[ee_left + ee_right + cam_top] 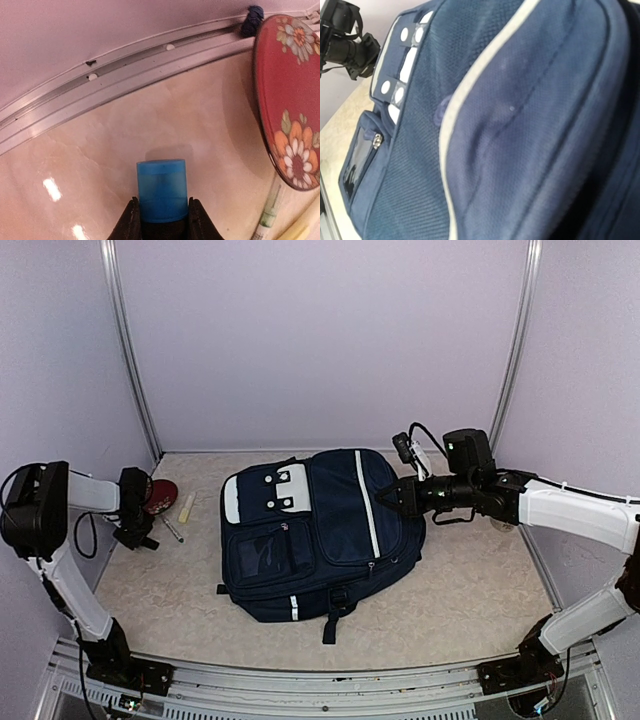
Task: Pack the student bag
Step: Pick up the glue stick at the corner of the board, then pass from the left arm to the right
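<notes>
The student bag (310, 530) lies flat in the middle of the table, dark navy with a thin white stripe and white patches. It fills the right wrist view (520, 125). My right gripper (385, 497) is at the bag's right side, its tips together against the fabric; its fingers do not show in its own wrist view. At the far left, my left gripper (135, 535) (161, 205) is shut on a small blue translucent cylinder (161, 190), held just above the tabletop.
A red oval case with a flower print (160, 496) (290, 100) lies beside the left gripper. A yellow stick (186, 506) and a pen (172, 530) (270, 210) lie close to it. A metal rail (125, 70) runs along the wall's foot.
</notes>
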Controlling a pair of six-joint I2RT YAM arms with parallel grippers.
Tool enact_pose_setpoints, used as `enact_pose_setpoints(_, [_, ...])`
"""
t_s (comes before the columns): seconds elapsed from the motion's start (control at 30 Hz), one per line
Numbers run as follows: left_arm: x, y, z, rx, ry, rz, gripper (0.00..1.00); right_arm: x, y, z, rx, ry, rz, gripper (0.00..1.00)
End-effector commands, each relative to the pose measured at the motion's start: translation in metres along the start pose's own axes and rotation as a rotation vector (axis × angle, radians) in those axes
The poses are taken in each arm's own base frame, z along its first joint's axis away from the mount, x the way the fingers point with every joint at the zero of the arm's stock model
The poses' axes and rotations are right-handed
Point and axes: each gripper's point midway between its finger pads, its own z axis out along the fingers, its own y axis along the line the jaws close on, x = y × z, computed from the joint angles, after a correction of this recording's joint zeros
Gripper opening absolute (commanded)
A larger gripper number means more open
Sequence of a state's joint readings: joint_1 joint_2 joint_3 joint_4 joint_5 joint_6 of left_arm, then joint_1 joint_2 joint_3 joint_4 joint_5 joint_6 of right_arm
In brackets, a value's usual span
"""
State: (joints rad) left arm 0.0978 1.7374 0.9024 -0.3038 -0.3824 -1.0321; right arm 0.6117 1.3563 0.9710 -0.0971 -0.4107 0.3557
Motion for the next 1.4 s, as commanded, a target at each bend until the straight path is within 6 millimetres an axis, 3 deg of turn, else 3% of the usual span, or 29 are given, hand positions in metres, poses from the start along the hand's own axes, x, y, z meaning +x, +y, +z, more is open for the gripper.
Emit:
enact_pose_setpoints(0.0, [0.001,-0.021,-0.028,0.099,-0.016,0.027,0.0,-0.005,-0.008,-0.007,0.033,-0.018,-0.002,0.0])
enact_pose_setpoints(0.13, [-0.005,-0.053,-0.064,0.264,-0.056,0.012,0.0,-0.005,-0.009,-0.007,0.037,-0.022,0.01,0.0])
enact_pose_setpoints(0.23, [-0.011,-0.086,-0.113,0.381,-0.161,0.063,0.0,-0.007,-0.008,-0.006,0.027,-0.021,0.014,0.0])
enact_pose_setpoints(0.3, [-0.015,-0.113,-0.157,0.467,-0.259,0.122,0.0,-0.007,-0.007,-0.005,0.021,-0.02,0.017,0.0])
enact_pose_setpoints(0.4, [-0.002,-0.16,-0.251,0.658,-0.452,0.26,0.0,-0.008,-0.01,-0.004,0.037,-0.012,0.019,0.04])
enact_pose_setpoints(0.5, [0.025,-0.189,-0.344,0.873,-0.658,0.46,0.0,-0.01,-0.016,-0.008,0.088,-0.014,0.02,0.3])
enact_pose_setpoints(0.6, [0.069,-0.196,-0.418,1.081,-0.802,0.608,0.0,-0.021,-0.016,-0.018,0.113,-0.047,-0.001,0.51])
enact_pose_setpoints(0.7, [0.125,-0.19,-0.474,1.258,-0.91,0.764,0.0,-0.045,-0.007,-0.033,0.124,-0.108,-0.056,0.6])
enact_pose_setpoints(0.77, [0.162,-0.181,-0.503,1.343,-0.975,0.848,0.0,-0.067,0.011,-0.047,0.077,-0.182,-0.12,0.65])
enact_pose_setpoints(0.9, [0.217,-0.163,-0.543,1.461,-1.077,0.94,0.0,-0.108,0.069,-0.08,-0.148,-0.394,-0.226,0.67])
enact_pose_setpoints(1.03, [0.263,-0.157,-0.563,1.507,-1.146,0.991,0.0,-0.121,0.109,-0.089,-0.275,-0.502,-0.3,0.65])
enact_pose_setpoints(1.2, [0.305,-0.151,-0.575,1.508,-1.24,1.044,0.0,-0.121,0.132,-0.089,-0.392,-0.551,-0.337,0.66])
enact_pose_setpoints(1.37, [0.314,-0.152,-0.581,1.523,-1.24,1.026,0.0,-0.108,0.131,-0.083,-0.398,-0.511,-0.358,0.67])
